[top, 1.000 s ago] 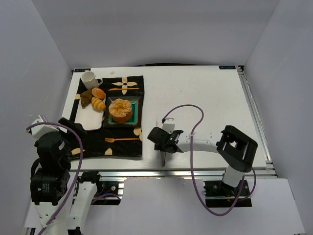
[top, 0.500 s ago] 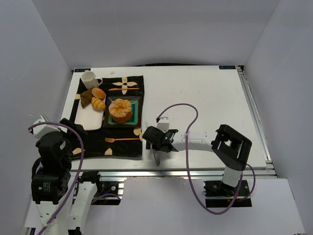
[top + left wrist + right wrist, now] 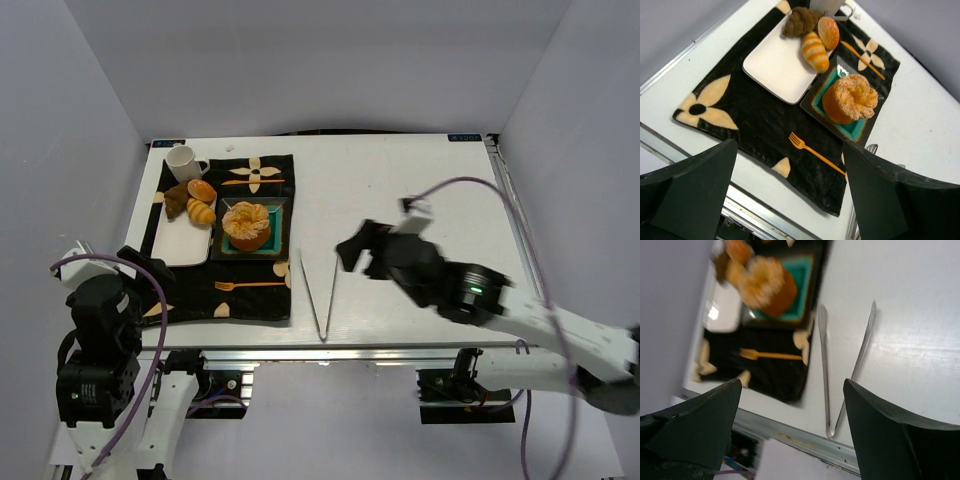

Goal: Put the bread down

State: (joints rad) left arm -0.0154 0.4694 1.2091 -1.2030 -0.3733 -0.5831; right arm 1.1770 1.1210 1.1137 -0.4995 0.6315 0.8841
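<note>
Tongs (image 3: 322, 334) lie beside the mat (image 3: 190, 290); table (image 3: 430, 180) beyond them bare.

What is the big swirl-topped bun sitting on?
The bread sits on a small square teal plate with a dark rim, which lies on the black floral placemat. The bread covers the plate's centre, so that part cannot be seen.

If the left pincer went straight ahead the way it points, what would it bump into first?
Probably the fork on the mat. The left pincer aims about there, though depth is hard to judge.
</note>
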